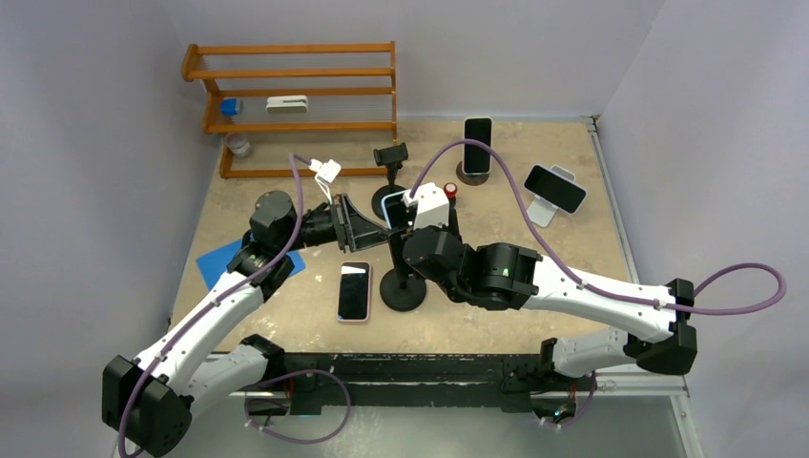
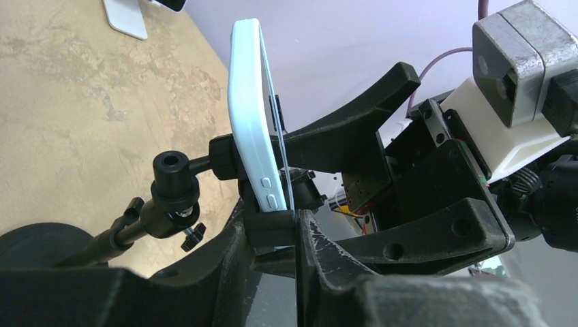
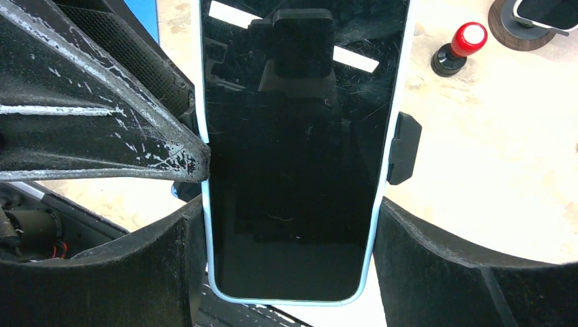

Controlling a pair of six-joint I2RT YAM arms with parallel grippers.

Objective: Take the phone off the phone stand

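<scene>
The phone (image 1: 393,204), in a pale blue case with a dark screen, sits in the clamp of a black phone stand (image 1: 403,289) at the table's middle. In the right wrist view, my right gripper (image 3: 290,231) is shut on the phone (image 3: 300,136), one finger on each long edge near its lower end. My left gripper (image 2: 272,228) is shut on the stand's side clamp (image 2: 276,226), just below the edge-on phone (image 2: 253,122). The stand's ball joint (image 2: 174,182) is to the left. In the top view, the left gripper (image 1: 374,221) and right gripper (image 1: 408,212) meet at the phone.
A pink-cased phone (image 1: 354,291) lies flat beside the stand base. Other phones stand on a round wooden stand (image 1: 477,143) and a white stand (image 1: 554,188). An empty black stand (image 1: 391,157), a red knob (image 1: 450,189), a blue sheet (image 1: 229,260) and a wooden rack (image 1: 291,95) surround them.
</scene>
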